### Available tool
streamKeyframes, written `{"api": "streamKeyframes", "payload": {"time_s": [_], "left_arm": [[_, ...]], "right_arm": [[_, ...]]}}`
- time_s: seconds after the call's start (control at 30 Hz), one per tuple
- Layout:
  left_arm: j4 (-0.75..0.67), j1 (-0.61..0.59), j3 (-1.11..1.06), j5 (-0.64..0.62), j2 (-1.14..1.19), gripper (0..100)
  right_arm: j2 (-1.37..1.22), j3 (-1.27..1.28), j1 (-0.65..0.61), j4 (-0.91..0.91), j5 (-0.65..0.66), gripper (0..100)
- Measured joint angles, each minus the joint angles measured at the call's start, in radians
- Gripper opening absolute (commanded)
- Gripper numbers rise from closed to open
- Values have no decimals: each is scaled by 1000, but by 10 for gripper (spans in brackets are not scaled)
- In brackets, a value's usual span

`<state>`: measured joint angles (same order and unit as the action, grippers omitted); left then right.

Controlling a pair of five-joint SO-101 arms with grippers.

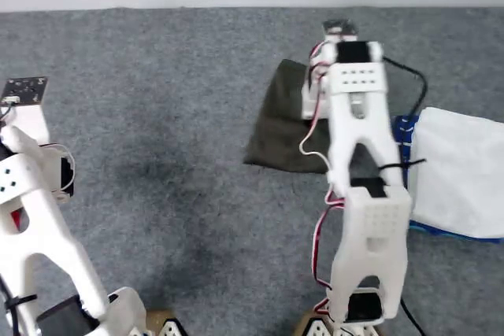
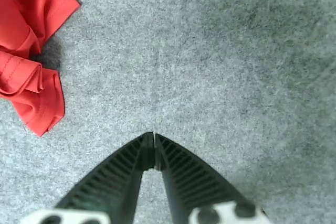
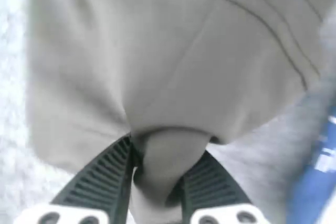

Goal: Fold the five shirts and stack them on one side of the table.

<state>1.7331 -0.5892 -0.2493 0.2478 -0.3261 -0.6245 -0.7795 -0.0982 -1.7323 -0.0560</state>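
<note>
Table: shirt (seemingly olive) in gripper

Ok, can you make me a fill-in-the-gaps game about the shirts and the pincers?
1. The right pincer is shut on the dark shirt, while the shut left pincer holds ___.
2. The crumpled shirt on the carpet in the left wrist view is ___.
3. The shirt under the white shirt is ___.

Missing words: nothing, red, blue.
</note>
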Motion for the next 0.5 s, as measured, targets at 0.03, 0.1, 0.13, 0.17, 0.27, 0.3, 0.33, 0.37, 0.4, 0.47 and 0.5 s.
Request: {"api": "streamKeyframes", "payload": {"time_s": [0.03, 0.1, 0.13, 0.17, 0.27, 0.3, 0.33, 0.37, 0.4, 0.47, 0.5], "left_arm": [[-3, 0, 0, 0, 0, 13], [-6, 0, 0, 0, 0, 13], [-9, 0, 0, 0, 0, 13], [-9, 0, 0, 0, 0, 13], [-9, 0, 0, 0, 0, 13], [-9, 0, 0, 0, 0, 13], [-9, 0, 0, 0, 0, 13], [-9, 0, 0, 0, 0, 13], [-9, 0, 0, 0, 0, 13], [-9, 0, 0, 0, 0, 13], [-9, 0, 0, 0, 0, 13]], "right_arm": [[31, 0, 11, -17, 34, 8], [89, 0, 37, -21, 100, 8], [121, 0, 54, -21, 132, 8], [149, 0, 74, -21, 153, 8], [229, 0, 135, -21, 227, 8], [253, 5, 153, -21, 252, 8], [276, 15, 172, -21, 270, 8], [296, 26, 190, -21, 293, 8], [315, 41, 210, -21, 311, 8], [356, 84, 245, -21, 341, 8], [379, 110, 262, -21, 354, 8]]}}
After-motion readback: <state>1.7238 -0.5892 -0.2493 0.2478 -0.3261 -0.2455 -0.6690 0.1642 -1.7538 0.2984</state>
